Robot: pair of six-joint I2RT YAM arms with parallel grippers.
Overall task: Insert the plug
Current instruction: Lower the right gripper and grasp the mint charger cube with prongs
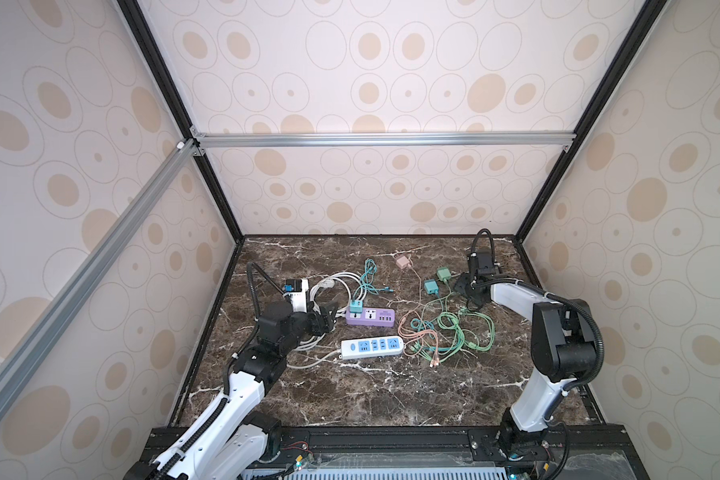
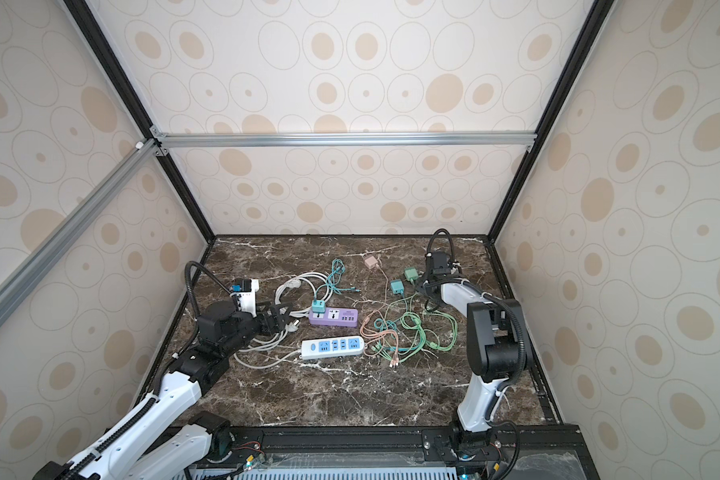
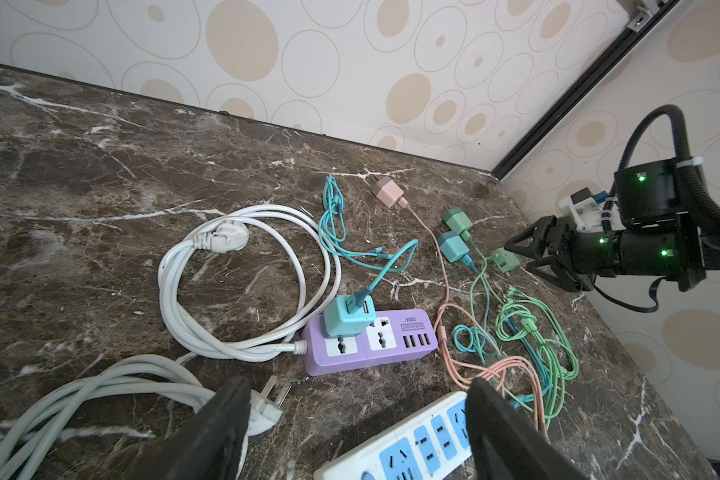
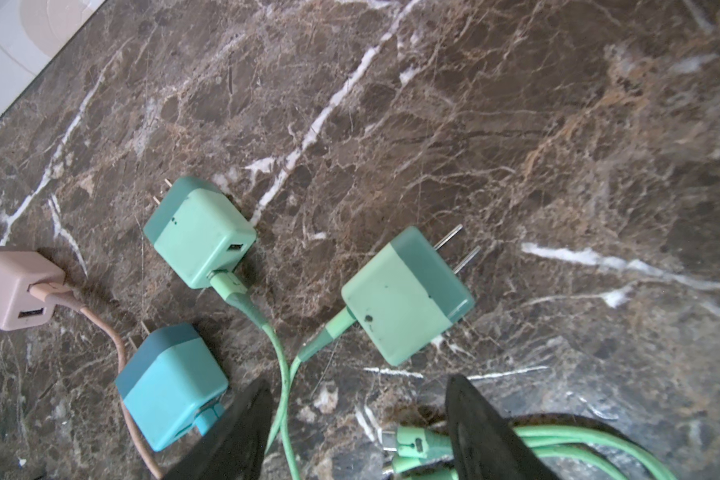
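Closest to my right gripper (image 4: 358, 419) lies a light green plug (image 4: 404, 295) on the marble, its two prongs pointing away. That gripper (image 1: 464, 286) is open, with only thin green cables between its fingers. A second green plug (image 4: 200, 232), a blue plug (image 4: 171, 382) and a pink plug (image 4: 15, 286) lie close by. The purple power strip (image 1: 370, 316) carries a teal plug (image 3: 348, 316) in its end socket. My left gripper (image 3: 358, 415) is open and empty, well above the coiled white cord just left of the purple strip.
A coiled white cord (image 3: 242, 286) lies left of the purple strip. Its white three-prong plug (image 3: 267, 409) rests below my left finger. Tangled green, pink and teal cables (image 1: 445, 332) spread between the strips and the right arm. Walls close in the table on three sides.
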